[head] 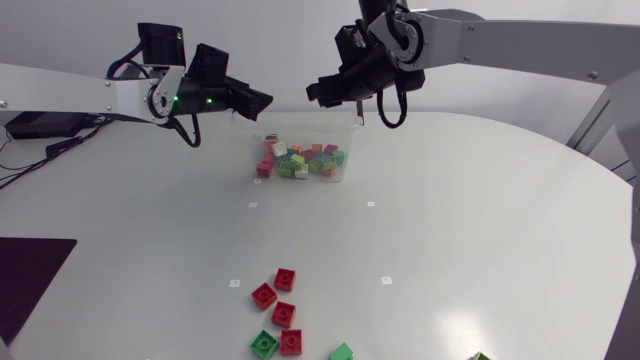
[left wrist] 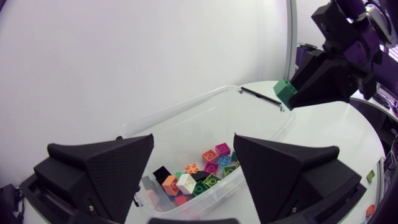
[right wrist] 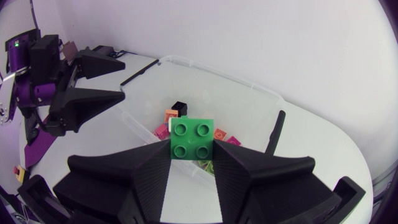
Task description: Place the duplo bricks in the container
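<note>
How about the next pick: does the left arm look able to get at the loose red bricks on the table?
Probably yes: the left gripper is open and empty beside the container, and bare table lies between it and the red bricks.

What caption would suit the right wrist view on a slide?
Right hand holds a green brick over the clear container; left hand open nearby.

Surface (head: 480, 220) plain white. Container (head: 346, 168) clear, colourless. Binned bricks (head: 300, 160) mixed: red, pink, green, orange, white, black, one blue. Near loose set: four red bricks (head: 285, 279), green bricks (head: 264, 344) beside them. Left tool (left wrist: 193, 149) and right tool (right wrist: 191, 155) matte black, finely ribbed; held brick (right wrist: 192, 139) bright green. Left arm (head: 60, 90) and right arm (head: 520, 45) links silver-white, joints black.
</note>
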`<state>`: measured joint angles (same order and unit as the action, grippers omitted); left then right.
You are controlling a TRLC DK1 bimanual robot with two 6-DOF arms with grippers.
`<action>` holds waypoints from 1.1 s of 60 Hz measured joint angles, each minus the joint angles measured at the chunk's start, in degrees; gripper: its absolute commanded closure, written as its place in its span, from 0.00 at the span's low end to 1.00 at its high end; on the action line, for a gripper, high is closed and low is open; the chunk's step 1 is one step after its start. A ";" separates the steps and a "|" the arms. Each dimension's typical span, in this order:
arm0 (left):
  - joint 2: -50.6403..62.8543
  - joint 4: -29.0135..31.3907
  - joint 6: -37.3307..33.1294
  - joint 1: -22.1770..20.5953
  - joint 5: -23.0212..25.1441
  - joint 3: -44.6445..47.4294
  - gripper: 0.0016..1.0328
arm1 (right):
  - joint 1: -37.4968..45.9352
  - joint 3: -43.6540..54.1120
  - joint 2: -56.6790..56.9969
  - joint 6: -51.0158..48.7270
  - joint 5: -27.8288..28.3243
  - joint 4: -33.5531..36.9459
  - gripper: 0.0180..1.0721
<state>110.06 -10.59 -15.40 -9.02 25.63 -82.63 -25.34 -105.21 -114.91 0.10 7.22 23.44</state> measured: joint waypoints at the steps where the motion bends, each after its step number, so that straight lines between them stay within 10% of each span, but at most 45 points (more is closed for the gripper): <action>1: -0.81 -0.04 -0.02 0.09 -0.02 0.66 0.04 | 0.04 -0.22 -0.26 0.15 0.00 -0.11 0.62; 30: -25.05 3.04 -8.15 9.01 3.08 24.06 0.04 | 2.60 -11.63 -11.37 1.46 -1.68 -2.54 0.61; 36: -27.91 5.46 -10.69 9.99 4.11 27.93 0.04 | 2.75 -13.79 -13.27 1.66 -2.89 -2.62 0.37; 40: -29.68 8.94 -13.49 10.21 4.15 29.55 0.04 | 2.75 -16.20 -15.12 1.64 -3.41 -2.05 0.04; 66: -37.55 41.88 -34.47 8.11 -2.75 33.97 0.05 | 0.66 -8.79 -8.28 1.14 -6.01 -0.85 0.04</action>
<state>72.51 31.29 -49.87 -0.91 22.87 -48.66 -24.69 -113.99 -123.20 1.23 1.21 22.59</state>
